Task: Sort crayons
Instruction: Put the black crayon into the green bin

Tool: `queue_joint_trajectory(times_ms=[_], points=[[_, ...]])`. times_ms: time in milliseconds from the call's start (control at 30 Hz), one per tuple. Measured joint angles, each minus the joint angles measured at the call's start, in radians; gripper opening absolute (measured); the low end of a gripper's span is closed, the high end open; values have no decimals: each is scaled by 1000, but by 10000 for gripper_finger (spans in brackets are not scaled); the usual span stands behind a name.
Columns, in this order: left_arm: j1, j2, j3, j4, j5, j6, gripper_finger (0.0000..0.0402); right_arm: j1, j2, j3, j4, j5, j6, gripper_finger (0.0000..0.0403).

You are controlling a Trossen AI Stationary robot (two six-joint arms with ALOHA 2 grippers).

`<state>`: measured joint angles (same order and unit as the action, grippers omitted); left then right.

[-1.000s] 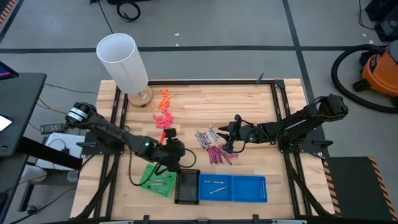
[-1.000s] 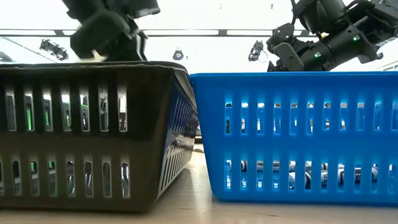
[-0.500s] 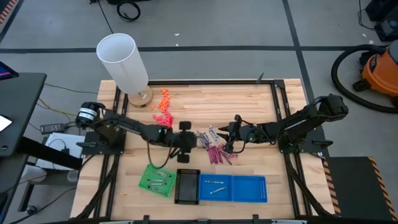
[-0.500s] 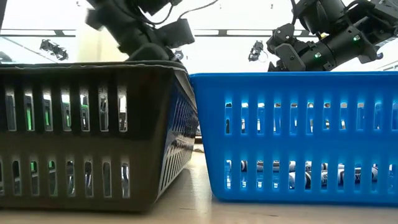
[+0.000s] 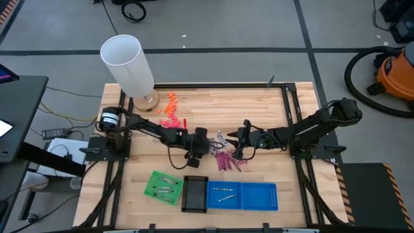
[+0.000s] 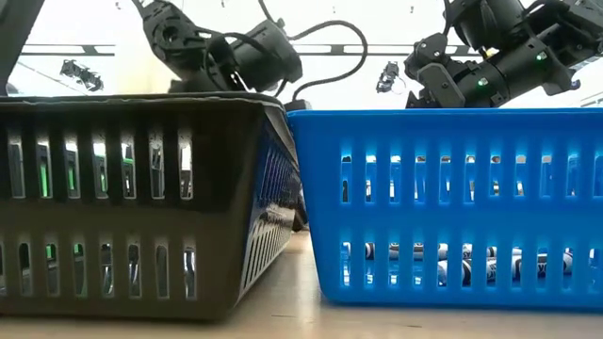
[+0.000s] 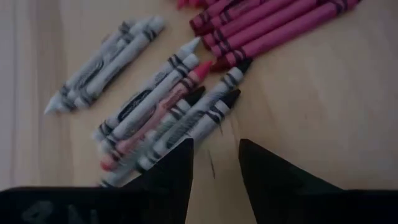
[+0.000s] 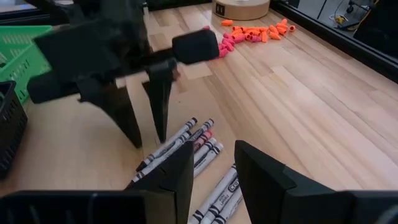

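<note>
Grey-silver crayons (image 5: 216, 140) and magenta crayons (image 5: 228, 159) lie loose on the wooden table at its middle. In the left wrist view a small grey group (image 7: 104, 63), a mixed grey and pink group (image 7: 163, 118) and a magenta group (image 7: 264, 25) show. My left gripper (image 5: 205, 148) stands open at the left end of the pile, fingers slanting down; its fingertips (image 8: 134, 140) are just beside the grey crayons (image 8: 186, 144). My right gripper (image 5: 237, 150) hovers open over the pile's right side, nothing between its fingers (image 8: 186, 174).
Along the near edge stand a green tray (image 5: 164, 187), a black tray (image 5: 195, 193) and a blue tray (image 5: 242, 196). Orange and pink lumps (image 5: 170, 114) lie at the far left beside a white cylinder (image 5: 128, 63). Metal rails frame the table.
My left gripper has swung from above the green tray toward the table's right and far side, to the crayon pile. It has sunk and turned on the way. My right gripper has kept still, and the crayons have not moved.
</note>
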<state>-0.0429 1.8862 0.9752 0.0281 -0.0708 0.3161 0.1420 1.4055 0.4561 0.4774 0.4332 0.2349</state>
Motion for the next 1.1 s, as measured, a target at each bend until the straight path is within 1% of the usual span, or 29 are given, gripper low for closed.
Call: queue_joint_trajectory(times_ms=[133, 333, 467, 533, 633, 800, 900, 967, 1100], points=[[-3, -1, 0, 14, -2, 26, 142, 0, 0, 0, 0, 0, -2, 127], [-6, -4, -1, 37, -2, 124, 142, 0, 0, 0, 1, 0, -6, 127], [11, 0, -1, 58, -1, 151, 142, 0, 0, 0, 0, 1, -7, 127], [30, 0, -1, 59, 33, 149, 142, 0, 0, 0, 1, 1, -7, 127], [65, 0, -1, 52, 126, 119, 142, 0, 0, 0, 0, 1, -7, 127], [114, 12, -1, 39, 221, 62, 141, 0, 0, 0, 1, 0, -7, 127], [132, 25, 0, 31, 303, 46, 141, 0, 0, 0, 2, -5, -7, 127], [136, 25, 1, 10, 330, 45, 141, 0, 0, 0, 6, -6, -6, 127], [127, 24, 2, -3, 329, 43, 141, 0, 0, 0, 9, -8, -6, 127]])
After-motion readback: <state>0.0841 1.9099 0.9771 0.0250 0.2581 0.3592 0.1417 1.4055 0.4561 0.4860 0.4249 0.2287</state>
